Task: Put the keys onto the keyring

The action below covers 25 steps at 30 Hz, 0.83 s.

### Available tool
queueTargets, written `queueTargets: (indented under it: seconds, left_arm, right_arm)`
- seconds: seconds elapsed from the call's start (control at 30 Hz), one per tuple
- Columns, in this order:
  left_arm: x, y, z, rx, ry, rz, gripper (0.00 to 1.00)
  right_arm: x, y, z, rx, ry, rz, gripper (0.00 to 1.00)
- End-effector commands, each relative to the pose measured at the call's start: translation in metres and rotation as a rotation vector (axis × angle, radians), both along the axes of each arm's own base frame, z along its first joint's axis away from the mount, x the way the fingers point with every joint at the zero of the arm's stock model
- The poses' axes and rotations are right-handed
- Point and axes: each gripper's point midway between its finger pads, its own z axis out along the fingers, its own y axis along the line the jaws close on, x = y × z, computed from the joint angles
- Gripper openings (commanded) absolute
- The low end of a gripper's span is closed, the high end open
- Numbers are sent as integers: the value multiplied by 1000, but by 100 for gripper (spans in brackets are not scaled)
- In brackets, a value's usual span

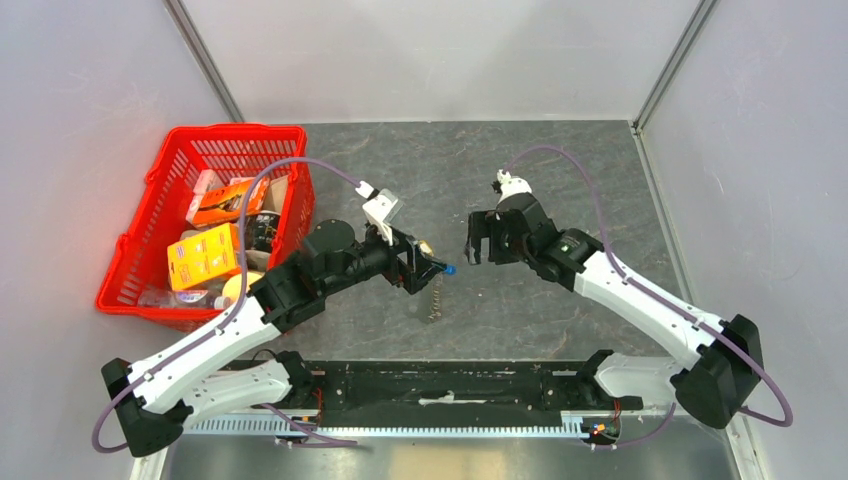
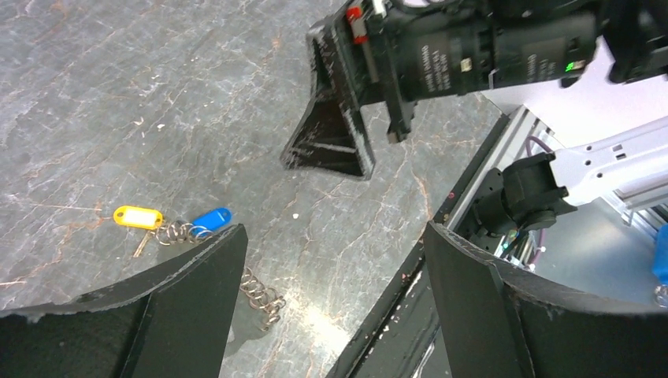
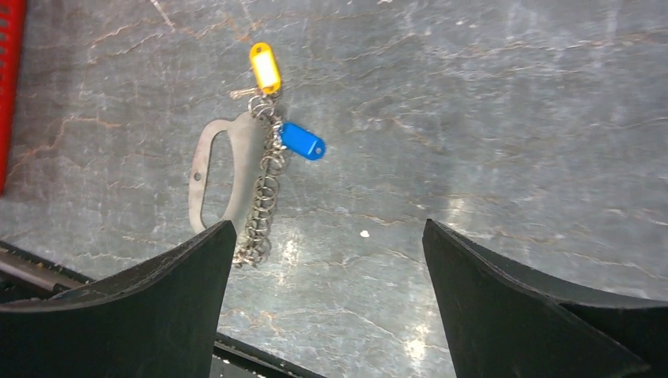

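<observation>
both my tools are spread wide and pinch nothing. my left tool hangs high over the keys, and my right tool faces it from nearby, also above the counter. the yellow key and the blue key lie flat on the grey stone. they are bunched with their small silver rings at one end of the keyring, whose chain trails along its side. i cannot tell whether those rings are threaded through the loop or only lie against it.

i judge all of this light, so weight is no worry, but slipping is. the key heads look like smooth plastic, thin and flat to the counter, so a pinch from above would likely skate off or shove them along. the chain is limp and gives no control of anything. the loop looks like stiff flat metal, the one part that will keep its shape. i would take it across its long bare side, away from the chain. i would take a key by the edges of its plastic head, leaving its ring free.
</observation>
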Motion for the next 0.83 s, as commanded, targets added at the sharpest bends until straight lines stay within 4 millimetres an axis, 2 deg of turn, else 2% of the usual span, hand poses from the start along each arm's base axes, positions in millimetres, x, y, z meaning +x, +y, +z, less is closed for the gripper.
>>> queueTargets:
  seconds: [0.0, 0.23, 0.4, 0.6, 0.73, 0.8]
  left_arm:
    - [9, 7, 4, 35, -61, 38, 90]
    - [20, 26, 4, 82, -58, 148, 91]
    - [23, 37, 12, 82, -88, 196, 92]
    - [24, 48, 13, 111, -108, 226, 93]
    - [23, 51, 15, 116, -108, 229, 93]
    - [22, 53, 15, 117, -109, 233, 93]
  right_arm:
    - [4, -28, 34, -89, -50, -78, 97]
    - [8, -69, 82, -138, -186, -236, 97]
    - [3, -92, 101, -188, -231, -289, 97]
    - [-1, -102, 106, -210, -248, -298, 97]
    - [-5, -89, 105, -195, -209, -223, 97]
    - [-1, -94, 107, -212, -217, -265, 97]
